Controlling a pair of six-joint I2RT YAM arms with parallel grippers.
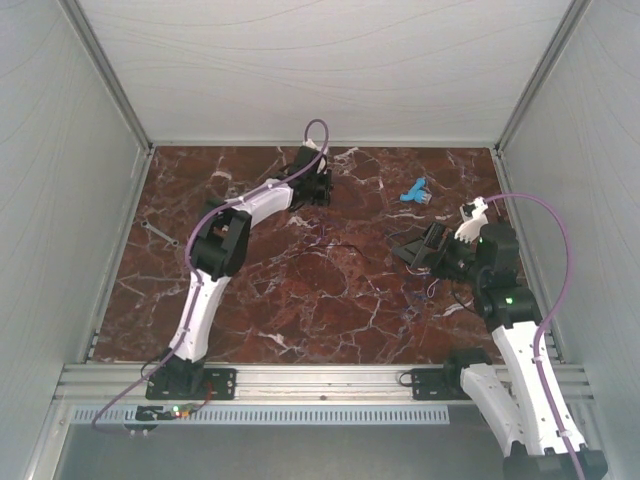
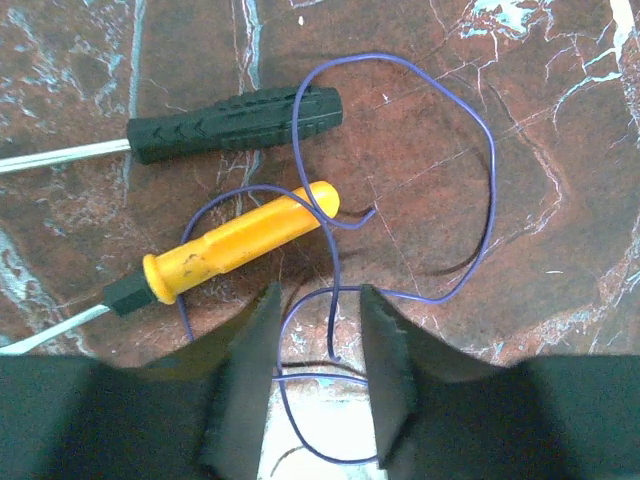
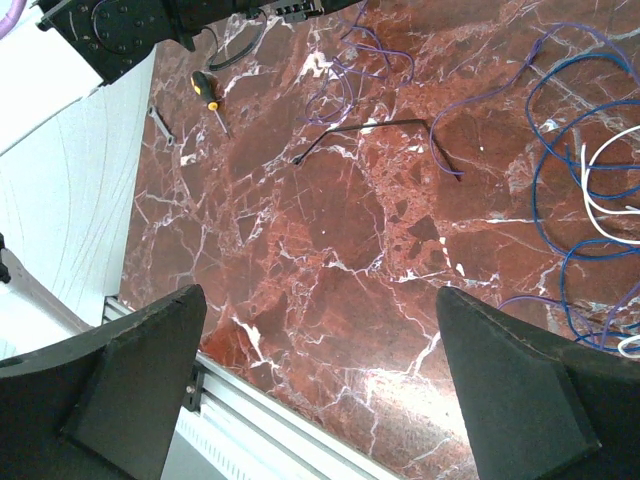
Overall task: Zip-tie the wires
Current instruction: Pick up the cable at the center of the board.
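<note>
The wires are hair-thin purple strands curled in loose loops on the red marble table. My left gripper points down over them at the back centre. Its jaws stand partly apart and several strands cross the gap between the fingers, not pinched. The right gripper is wide open with nothing in it, above bare marble on the right side. The right wrist view shows more purple wires and a bent black strip lying flat.
A yellow-handled screwdriver and a dark-handled one lie just beyond the left fingers, with wire draped over both. Blue and white wires sprawl at the right. A small wrench lies left, a blue object back right. An aluminium rail edges the front.
</note>
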